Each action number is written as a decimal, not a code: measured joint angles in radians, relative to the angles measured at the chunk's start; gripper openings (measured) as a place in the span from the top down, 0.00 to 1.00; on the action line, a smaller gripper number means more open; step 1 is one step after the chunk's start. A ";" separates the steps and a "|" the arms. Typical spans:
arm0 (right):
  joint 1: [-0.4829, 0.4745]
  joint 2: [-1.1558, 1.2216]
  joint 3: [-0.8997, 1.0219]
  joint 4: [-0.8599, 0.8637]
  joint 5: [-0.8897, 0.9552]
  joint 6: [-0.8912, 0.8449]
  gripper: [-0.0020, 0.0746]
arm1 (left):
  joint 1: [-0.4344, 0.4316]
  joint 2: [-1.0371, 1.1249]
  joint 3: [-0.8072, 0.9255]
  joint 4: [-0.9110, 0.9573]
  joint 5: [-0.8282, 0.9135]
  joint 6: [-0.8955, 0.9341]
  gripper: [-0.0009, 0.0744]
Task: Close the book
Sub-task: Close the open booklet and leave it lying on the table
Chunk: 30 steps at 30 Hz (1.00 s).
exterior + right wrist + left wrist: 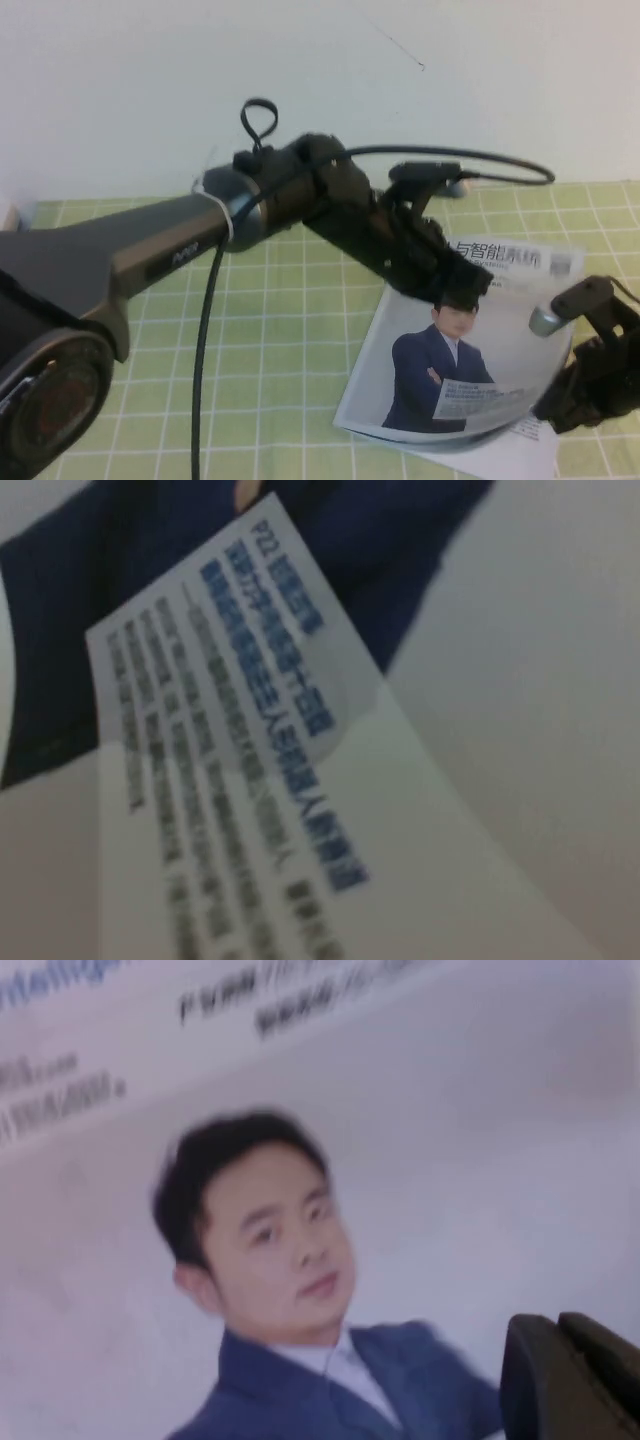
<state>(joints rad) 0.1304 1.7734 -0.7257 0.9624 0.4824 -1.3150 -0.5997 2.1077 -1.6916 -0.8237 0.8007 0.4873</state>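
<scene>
The bench (300, 330), spread with a green checked cloth, filled the lower part of the high view, with a plain white wall (150, 80) behind it. The left arm (150, 255) was the largest thing over it, reaching from the near left corner across to the centre, with a black cable (205, 340) hanging from its elbow.

The book (500, 340) lay on the right part of the bench, front cover up. The cover bowed upward a little, and a white page edge showed beneath its near right corner. The right arm (600, 350) came in low from the right edge, beside the book.

The left tool (455, 285) was over the far part of the cover, just above the printed man's head. I could not tell how far open it was or whether it touched the paper. The right tool (560, 405) sat at the book's near right edge. Its opening and any hold on the cover could not be told either.

The cover showed a man (437, 365) in a dark blue suit with folded arms. A small block of blue text (478, 400) lay over his lower right side.
</scene>
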 joint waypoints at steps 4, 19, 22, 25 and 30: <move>0.004 -0.083 -0.092 -0.134 0.023 0.079 0.98 | 0.024 -0.059 -0.059 0.130 0.034 -0.037 0.99; -0.085 -0.564 -0.280 -0.969 0.393 0.752 0.98 | 0.128 -0.580 0.020 1.017 0.153 -0.567 0.99; -0.087 -0.671 -0.239 -0.980 0.402 0.780 0.98 | 0.128 -0.730 0.131 1.079 0.109 -0.633 0.99; -0.087 -0.792 -0.177 -0.956 0.400 0.786 0.98 | 0.128 -0.886 0.294 1.099 0.058 -0.669 0.99; -0.089 -0.996 -0.031 -0.852 0.338 0.786 0.98 | 0.130 -1.180 0.618 1.138 -0.091 -0.740 0.99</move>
<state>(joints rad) 0.0414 0.7775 -0.7562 0.1107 0.8202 -0.5287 -0.4695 0.9276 -1.0731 0.3147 0.7100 -0.2524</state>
